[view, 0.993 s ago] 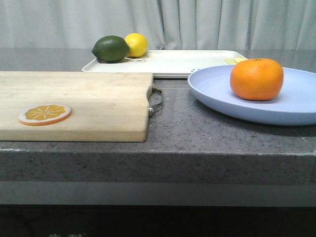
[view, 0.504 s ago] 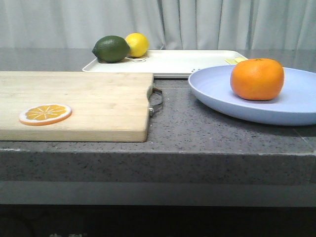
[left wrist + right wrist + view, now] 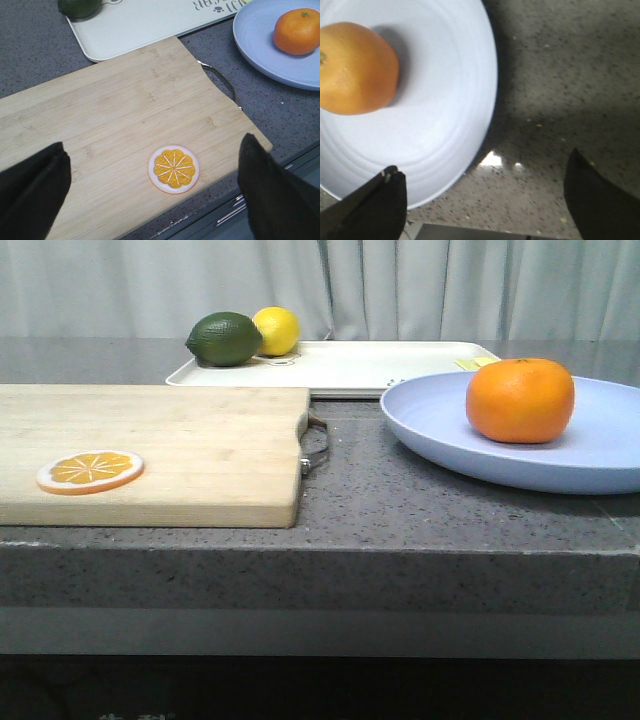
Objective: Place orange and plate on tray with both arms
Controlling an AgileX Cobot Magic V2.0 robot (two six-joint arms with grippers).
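The orange (image 3: 520,399) sits on the pale blue plate (image 3: 440,425) at the right of the counter; both also show in the left wrist view, the orange (image 3: 297,31) on the plate (image 3: 252,45), and in the right wrist view, the orange (image 3: 355,70) on the plate (image 3: 440,115). The cream tray (image 3: 370,365) lies behind, also in the left wrist view (image 3: 135,25). My left gripper (image 3: 160,192) is open and empty above the cutting board. My right gripper (image 3: 485,200) is open and empty over the plate's edge and the counter. Neither gripper shows in the front view.
A wooden cutting board (image 3: 180,440) with a metal handle (image 3: 318,445) lies at the left, with a flat orange slice (image 3: 90,471) on it. A green avocado (image 3: 224,338) and a yellow lemon (image 3: 276,330) rest at the tray's back left corner. The counter's front edge is close.
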